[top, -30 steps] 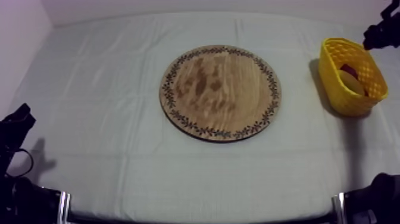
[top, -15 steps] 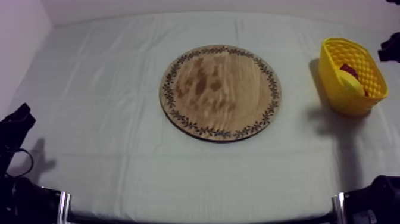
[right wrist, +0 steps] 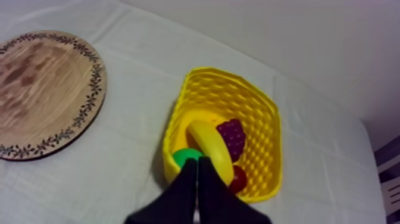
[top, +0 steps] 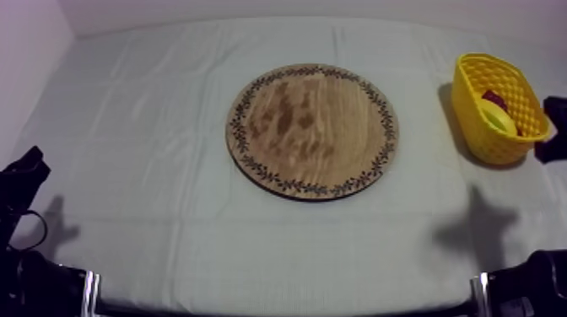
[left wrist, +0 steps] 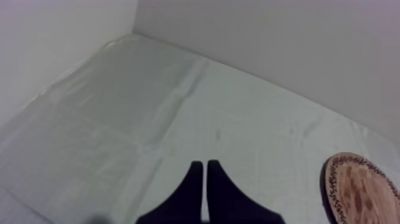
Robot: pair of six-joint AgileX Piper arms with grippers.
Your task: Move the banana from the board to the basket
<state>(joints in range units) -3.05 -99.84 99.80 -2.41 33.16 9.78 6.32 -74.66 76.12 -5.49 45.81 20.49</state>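
While its two black fingers lie pressed together on nothing, the right pincer (right wrist: 197, 162) hangs over the near rim of the yellow basket (right wrist: 262, 101). The banana (right wrist: 208, 143) lies inside the basket just beyond the fingertips. Around the banana the right wrist view sorts out a bunch of grapes (right wrist: 233, 136), a small red fruit (right wrist: 239, 177) and a green fruit (right wrist: 184, 156) against the near wall.

From above, the basket's wall (top: 477, 126) hides most of that. It leaves a strip of banana (top: 499, 118) and a dark red patch whose kind I cannot tell.

The wooden board (top: 312, 131) sits mid-worktop (top: 169, 219), well apart from the basket.

The left pincer (left wrist: 203, 164), likewise closed into a narrow wedge, points over bare cloth with the board's rim (left wrist: 331, 179) off to one side. In the top view it sits low at the left edge (top: 24, 173).
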